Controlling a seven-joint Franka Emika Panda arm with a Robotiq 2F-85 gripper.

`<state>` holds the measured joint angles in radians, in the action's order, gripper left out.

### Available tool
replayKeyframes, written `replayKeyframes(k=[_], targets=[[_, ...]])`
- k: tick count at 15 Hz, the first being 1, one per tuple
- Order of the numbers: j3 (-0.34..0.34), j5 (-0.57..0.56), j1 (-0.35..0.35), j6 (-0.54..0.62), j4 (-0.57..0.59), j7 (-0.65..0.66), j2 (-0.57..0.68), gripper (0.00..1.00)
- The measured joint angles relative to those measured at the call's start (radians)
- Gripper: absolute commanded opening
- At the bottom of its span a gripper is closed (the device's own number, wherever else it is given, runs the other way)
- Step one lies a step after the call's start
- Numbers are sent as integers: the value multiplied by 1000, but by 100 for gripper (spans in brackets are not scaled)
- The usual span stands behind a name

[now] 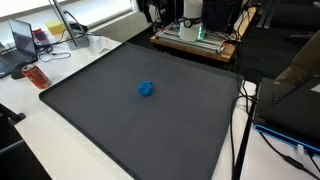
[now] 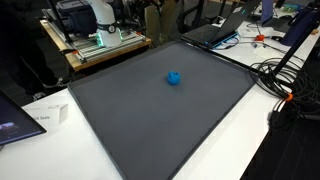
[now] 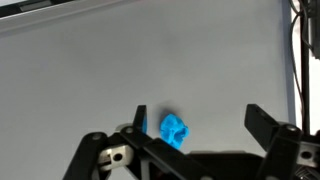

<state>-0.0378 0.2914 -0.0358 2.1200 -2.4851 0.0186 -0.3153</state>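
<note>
Wrist view: small blue lump (image 3: pixel 176 130), crumpled and irregular, low in the frame on the grey mat (image 3: pixel 100 70). Framed by the two dark fingers (image 3: pixel 141 115) of the gripper (image 3: pixel 196 112), nearer one finger than the other, touched by neither. Jaws spread wide, nothing held.

Same blue lump alone near the middle of the mat in both exterior views (image 1: pixel 146 89) (image 2: pixel 174 77), well apart from every edge. Mat dark and square-cornered (image 1: pixel 100 115) (image 2: pixel 150 125), laid on a white table (image 1: pixel 40 145) (image 2: pixel 255 135). Around it, at the table's margins: an open laptop (image 1: pixel 25 40), a tangle of cables (image 2: pixel 285 80), and the robot base (image 1: pixel 192 18) on its wooden stand beyond the far edge. Gripper near the top edge of frame in both exterior views, well above the mat; clear of the lump in any case.

Judged step: approach from above, roughly lined up, no grasp begun. Next move, by the look of it, calling for a small sideways correction to centre the lump in the gap, then a straight descent until the fingertips flank it close to the mat, and only then a squeeze. Uneven shape, probably soft: liable to slip or roll under a lopsided pinch.
</note>
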Motion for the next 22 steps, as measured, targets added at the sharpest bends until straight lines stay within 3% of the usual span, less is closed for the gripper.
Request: replayKeyframes(k=[7,22], targets=[[65,-201,-1,-148,-12,105,-111,100],[86,-227,-1,-157,-12,144,-120,100]])
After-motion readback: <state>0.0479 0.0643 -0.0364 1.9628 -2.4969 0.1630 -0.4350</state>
